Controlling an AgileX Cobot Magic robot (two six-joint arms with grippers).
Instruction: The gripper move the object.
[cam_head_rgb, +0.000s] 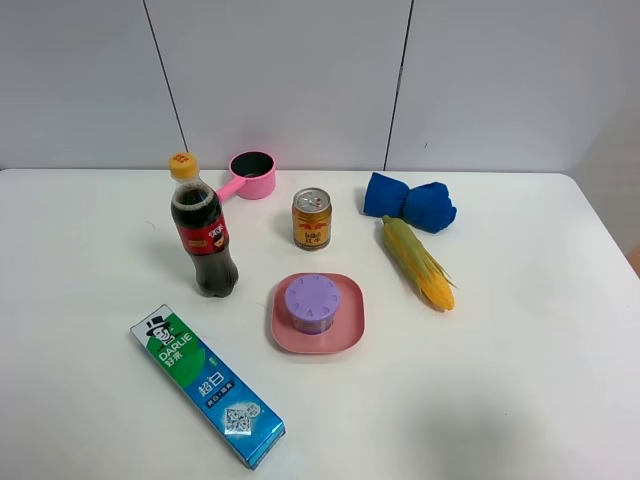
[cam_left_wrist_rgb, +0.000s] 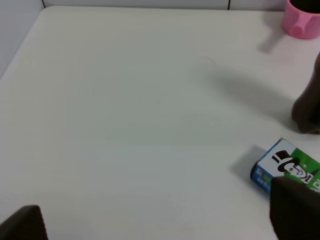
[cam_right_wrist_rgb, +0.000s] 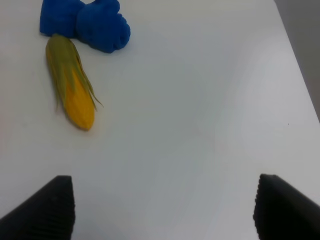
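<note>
Here, one lavender object (cam_head_rgb: 312, 301) on one pink plate (cam_head_rgb: 350, 325), one can (cam_head_rgb: 311, 217) – both grippers' fingers (cam_right_wrist_rgb: 40, 210) apart, empty.

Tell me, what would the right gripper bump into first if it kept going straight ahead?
Probably nothing soon. The right gripper is open over the bare white table. The corn and the blue cloth sit off to one side, though depth is hard to judge.
</note>
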